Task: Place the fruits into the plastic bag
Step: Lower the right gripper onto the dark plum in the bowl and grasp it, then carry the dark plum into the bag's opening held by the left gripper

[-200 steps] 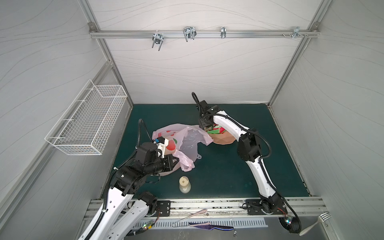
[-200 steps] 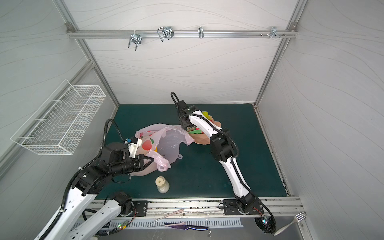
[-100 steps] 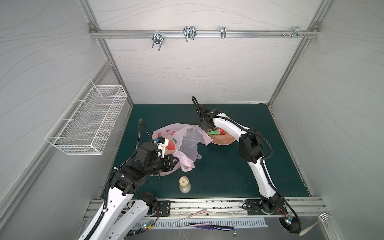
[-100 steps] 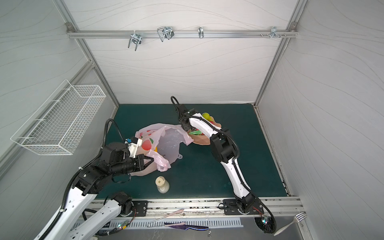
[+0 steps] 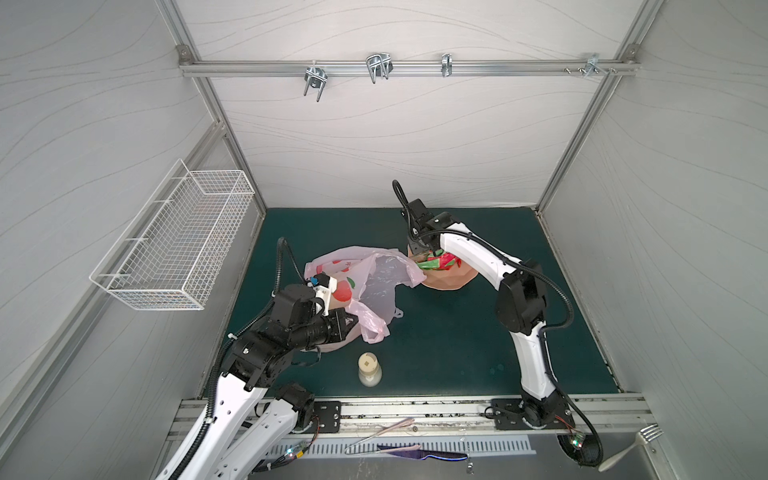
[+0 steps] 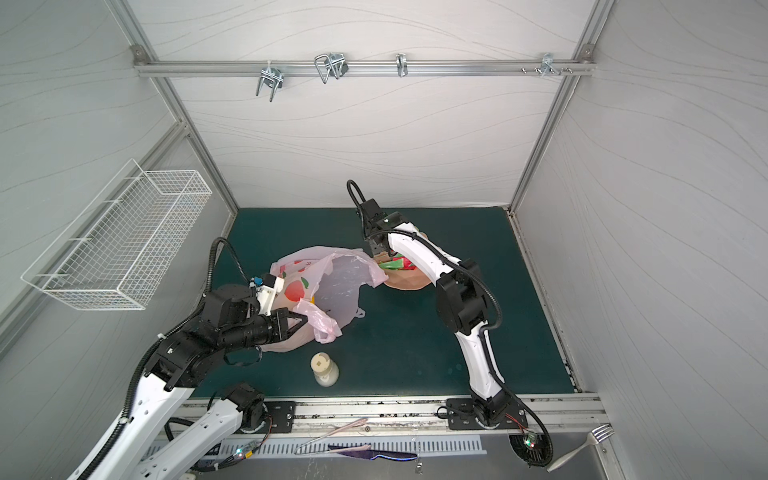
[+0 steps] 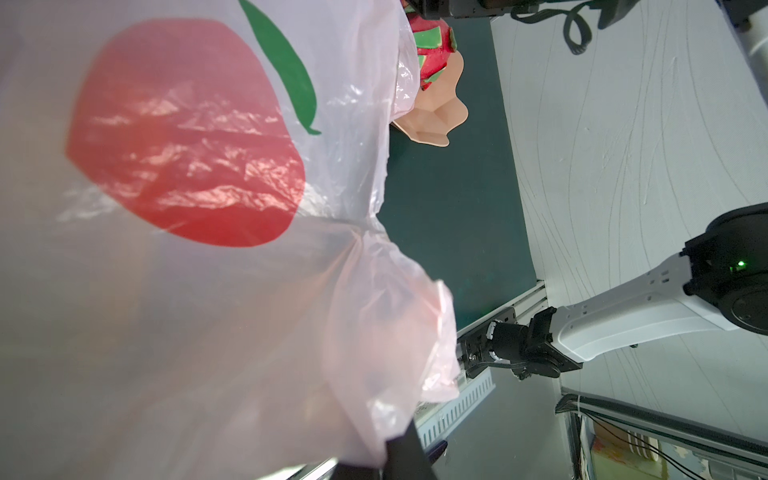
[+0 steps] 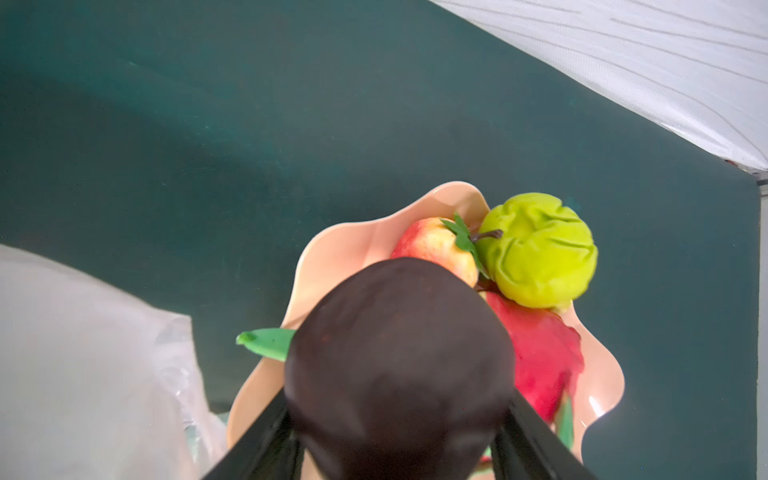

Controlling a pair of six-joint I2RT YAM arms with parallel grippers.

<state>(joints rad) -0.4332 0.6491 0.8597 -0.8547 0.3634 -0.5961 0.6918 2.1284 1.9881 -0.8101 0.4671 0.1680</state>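
Tightened since a second ago onto the dark plum [image 8: 399, 353] by the right gripper [image 8: 397, 411], over the peach dish [image 8: 340, 253]
Crowded behind by a green pear [image 8: 540, 253] and red fruits [image 8: 544, 357]; plastic bag [image 5: 382, 282] just beside the dish, handle pinched tight by the left gripper [image 6: 306, 319]; dish partly hidden under the right arm in both top views

Work surface: dark green mat [image 5: 457, 332], flat. Pink plastic bag [image 5: 374, 282] lies left of centre. Peach scalloped dish [image 5: 446, 280] stands just right of it, farther back. A small cream bottle [image 5: 369, 368] stands upright near the front edge.
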